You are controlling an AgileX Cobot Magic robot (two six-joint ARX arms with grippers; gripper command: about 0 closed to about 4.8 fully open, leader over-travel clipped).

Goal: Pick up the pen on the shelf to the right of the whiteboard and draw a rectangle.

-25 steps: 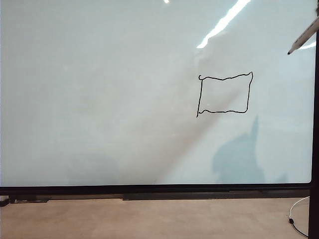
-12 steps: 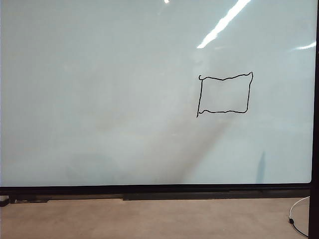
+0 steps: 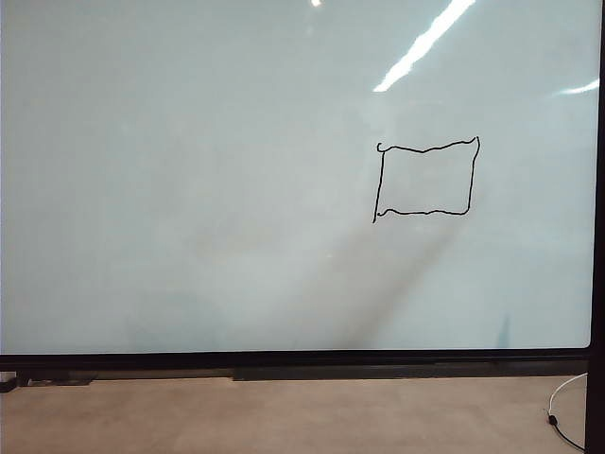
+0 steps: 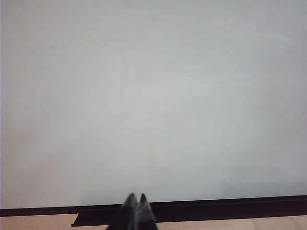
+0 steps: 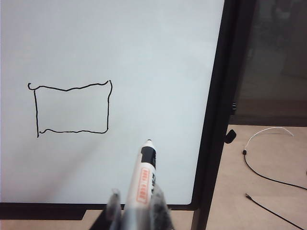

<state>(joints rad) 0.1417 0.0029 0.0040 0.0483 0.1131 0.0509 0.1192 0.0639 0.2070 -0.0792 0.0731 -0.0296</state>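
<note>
The whiteboard (image 3: 189,189) fills the exterior view, with a wobbly black rectangle (image 3: 425,178) drawn right of its middle. No arm shows in that view. In the right wrist view my right gripper (image 5: 136,199) is shut on the pen (image 5: 143,173), a slim white marker with a dark tip that points at the whiteboard (image 5: 144,57) from a distance; the rectangle (image 5: 72,109) lies off to one side of the tip. In the left wrist view my left gripper (image 4: 136,199) is shut with nothing in it, in front of the whiteboard (image 4: 153,96) near its lower frame. The shelf is out of view.
The board's black frame (image 3: 302,359) runs along the bottom with a dark ledge (image 3: 406,373) under it. A tan floor (image 3: 284,416) lies below. Thin cables (image 5: 264,158) lie on the floor right of the board's right frame (image 5: 216,105).
The pen tip that showed at the exterior view's upper right edge has left that view. Its shadow on the board has slid down and shrunk to the lower right.
</note>
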